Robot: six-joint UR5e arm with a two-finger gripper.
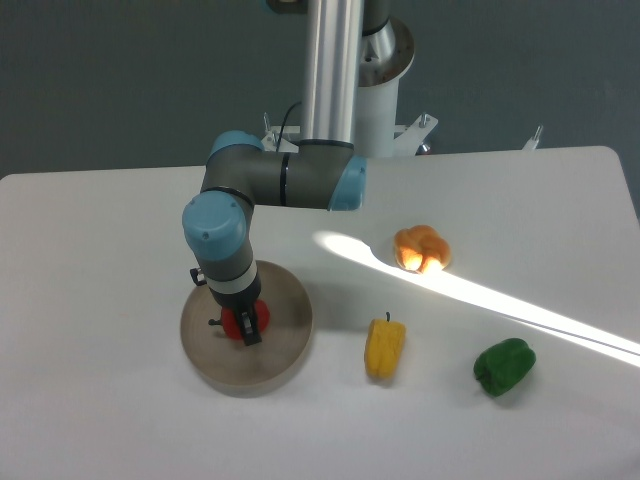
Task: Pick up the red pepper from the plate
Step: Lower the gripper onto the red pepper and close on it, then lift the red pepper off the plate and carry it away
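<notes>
The red pepper [233, 322] lies on the round beige plate [285, 345] at the table's front left. My gripper [245, 325] points straight down onto the pepper. One dark finger [249, 330] crosses the pepper's front, and red shows on both sides of it. The jaws look shut on the pepper, which still rests on the plate. My blue-grey wrist [217, 232] stands right above and hides the back of the pepper.
A yellow pepper [385, 346] lies right of the plate and a green pepper [503, 366] lies farther right. An orange pepper [421, 247] sits in a bright streak of light. The arm's silver column [333, 70] rises at the back.
</notes>
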